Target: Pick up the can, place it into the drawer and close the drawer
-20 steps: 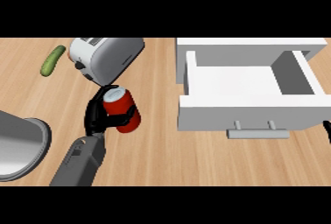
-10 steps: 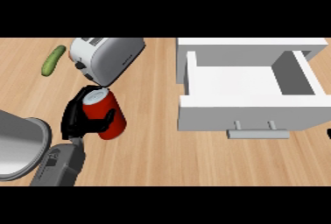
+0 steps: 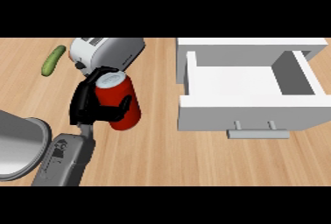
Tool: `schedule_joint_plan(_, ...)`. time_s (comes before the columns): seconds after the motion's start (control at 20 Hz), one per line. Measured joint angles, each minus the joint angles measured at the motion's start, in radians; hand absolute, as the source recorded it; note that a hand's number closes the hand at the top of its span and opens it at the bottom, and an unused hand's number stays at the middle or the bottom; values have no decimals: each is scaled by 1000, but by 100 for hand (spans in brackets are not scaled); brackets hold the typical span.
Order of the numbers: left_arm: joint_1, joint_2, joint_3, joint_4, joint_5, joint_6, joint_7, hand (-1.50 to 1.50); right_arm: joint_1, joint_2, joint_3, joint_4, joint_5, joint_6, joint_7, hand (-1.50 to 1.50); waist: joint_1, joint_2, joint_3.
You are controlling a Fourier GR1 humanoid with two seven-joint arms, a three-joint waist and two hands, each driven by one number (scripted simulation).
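A red can (image 3: 125,106) with a silver top stands upright in my left hand (image 3: 86,103), whose fingers and thumb curl round it from the left. The hand hides the can's left side. Can and hand are over the wooden counter, just in front of the toaster and left of the white drawer (image 3: 251,115). The drawer is pulled open with nothing in it, and its handle (image 3: 258,132) faces the near edge. My right hand does not show.
A silver toaster (image 3: 107,52) stands at the back, just behind the can. A green cucumber (image 3: 54,60) lies at the far left. A grey round pot (image 3: 16,144) sits at the left edge beside my forearm.
My left hand, shut on the can, swung left and then back to the right, toward the drawer. The can now looks larger, so it is higher. The drawer has not moved.
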Motion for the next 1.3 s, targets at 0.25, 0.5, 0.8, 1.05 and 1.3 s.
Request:
schedule_joint_plan(0.25, -105, -45, -49, -51, -45, 58, 135, 150, 12, -6, -11, 19, -12, 12, -29, -150, -4, 0, 0)
schedule_joint_plan(0.5, -240, -74, -90, -42, -81, 125, 244, 150, 21, -6, -21, -12, -29, 19, -5, -150, -8, 1, 0)
schedule_joint_plan(0.8, -458, -88, -136, 53, -93, 222, 324, 150, 26, 2, -17, -21, -21, 24, -3, -150, -14, 2, 0)
schedule_joint_plan(1.05, -616, -91, -167, 157, -61, 289, 358, 150, 1, 0, -13, -22, -15, 11, 22, -150, -18, 3, 0)
schedule_joint_plan(1.3, -761, -92, -154, 301, -22, 315, 345, 150, -10, 0, -14, -2, -5, 9, 12, -150, -23, 5, 0)
